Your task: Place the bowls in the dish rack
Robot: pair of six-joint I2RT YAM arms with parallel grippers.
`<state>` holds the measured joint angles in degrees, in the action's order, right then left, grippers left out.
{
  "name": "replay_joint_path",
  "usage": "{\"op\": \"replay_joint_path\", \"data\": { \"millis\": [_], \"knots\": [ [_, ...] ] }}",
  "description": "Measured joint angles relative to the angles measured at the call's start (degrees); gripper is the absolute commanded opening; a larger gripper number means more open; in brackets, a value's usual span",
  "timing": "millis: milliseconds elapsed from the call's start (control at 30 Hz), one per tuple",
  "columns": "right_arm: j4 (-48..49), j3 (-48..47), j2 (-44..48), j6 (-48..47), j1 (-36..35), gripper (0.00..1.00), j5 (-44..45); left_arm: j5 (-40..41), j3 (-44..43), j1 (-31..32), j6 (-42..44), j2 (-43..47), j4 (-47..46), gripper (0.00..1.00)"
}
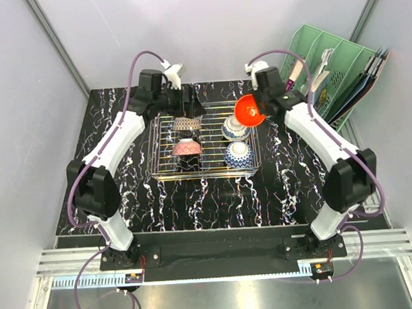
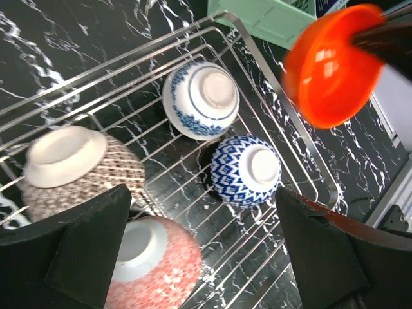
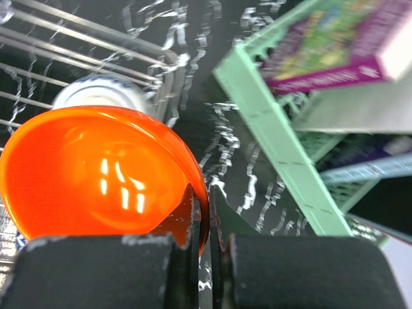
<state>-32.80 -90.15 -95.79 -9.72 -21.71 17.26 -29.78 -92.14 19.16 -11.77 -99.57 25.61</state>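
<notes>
**Orange bowl held at the dish rack's far right corner**

Orange-red and glossy, the last bowl hangs tipped on its edge at the far right corner of the dish rack. The right gripper is clamped on its rim, with one finger inside the bowl and one outside. From the right wrist view the shiny hollow of the bowl faces the camera.

Four bowls already sit in the rack, all upside down with their pale feet up. A pink patterned bowl lies in the rack's far left part, and a red flowered bowl in its near left part. A white bowl with blue bands sits far right, and a blue diamond-patterned bowl near right. Those two are just beside each other.

The left gripper hovers above the rack's far left side, its jaws spread wide and holding nothing.

A green file organiser stands beyond the rack's right side, with books in its slots. The rack rests on a black marbled table.
</notes>
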Motion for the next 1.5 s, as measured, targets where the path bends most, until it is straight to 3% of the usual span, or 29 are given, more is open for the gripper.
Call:
{"op": "replay_joint_path", "data": {
  "millis": [333,733,833,933,967,1067,1100,1167,1367,1400,1433,1500],
  "knots": [
    [0.0,-6.1,-9.1,-2.1,-7.1,0.0,2.7,0.5,0.0,3.8,-1.2,-0.8,-0.1,0.99],
    [-0.5,-10.8,-9.4,-1.0,-11.5,0.0,2.2,0.5,-1.2,5.1,-1.1,-4.9,-0.9,0.97],
    [-1.1,-11.5,-9.3,-0.3,-12.9,0.0,1.5,0.9,-2.0,5.7,-0.7,-6.3,-0.9,0.89],
    [-1.8,-11.5,-9.1,0.3,-14.4,0.0,1.0,1.0,-2.5,5.9,-0.5,-6.7,-0.9,0.74],
    [-2.0,-11.5,-9.0,0.5,-14.9,0.0,0.7,1.1,-2.7,6.0,-0.3,-6.7,-1.0,0.59],
    [-2.6,-11.5,-9.0,0.8,-15.8,0.0,0.0,1.5,-3.0,6.3,0.0,-6.7,-1.2,0.3],
    [-3.0,-11.5,-8.9,0.8,-15.9,0.0,0.3,2.3,-3.0,6.4,0.5,-6.7,-1.0,0.11],
    [-3.2,-11.6,-8.4,1.1,-15.9,0.0,0.1,2.9,-3.0,6.1,0.6,-6.8,-0.9,0.0],
    [-4.0,-12.5,-7.9,1.6,-15.8,0.02,0.2,4.5,-3.0,6.8,2.1,-7.3,-1.0,0.0],
    [-4.0,-12.5,-7.9,1.6,-15.8,0.09,0.2,4.5,-3.0,6.8,2.1,-7.3,-0.9,0.0],
    [-4.0,-12.6,-7.9,1.6,-15.8,0.3,0.1,4.4,-3.0,6.9,2.1,-7.3,-0.9,0.0],
    [-4.4,-12.8,-7.9,1.9,-15.8,0.52,-0.5,4.3,-3.0,6.9,2.2,-7.3,-0.9,0.0]
  ]
}}
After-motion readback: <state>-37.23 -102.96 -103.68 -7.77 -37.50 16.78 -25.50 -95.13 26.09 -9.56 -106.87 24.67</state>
